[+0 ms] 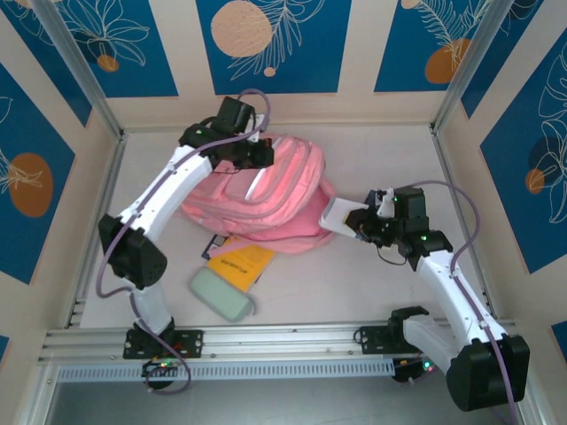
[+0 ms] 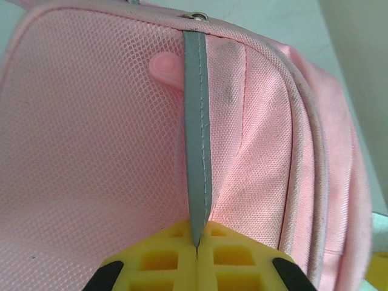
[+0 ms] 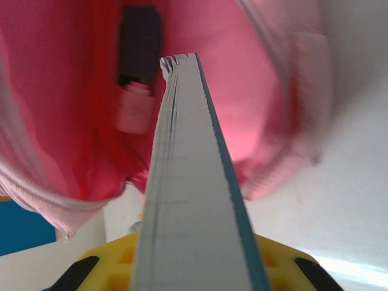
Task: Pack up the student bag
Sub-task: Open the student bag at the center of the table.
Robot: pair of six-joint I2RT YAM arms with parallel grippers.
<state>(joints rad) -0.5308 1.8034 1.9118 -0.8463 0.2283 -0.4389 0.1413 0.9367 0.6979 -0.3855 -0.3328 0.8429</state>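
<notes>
- Lying mid-frame, the soft pink mesh backpack (image 1: 283, 199) sits slumped.
- Left gripper (image 2: 197, 239) is clenched on its flat grey strap (image 2: 195, 121).
- Right gripper (image 3: 194, 257) is grasping a thin teal-edged book (image 3: 185, 170) at the bag's mouth.

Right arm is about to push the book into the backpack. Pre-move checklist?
1. Bag held: left gripper shut on grey strip of the student bag: ok.
2. Book held: right gripper shut on book: ok.
3. Bag mouth open toward book: ok.
4. Book edge points into the opening: ok.
5. Room inside: cannot tell; dark object inside, blurred.
6. Yellow book and green pouch off the insertion path: ok.
</notes>
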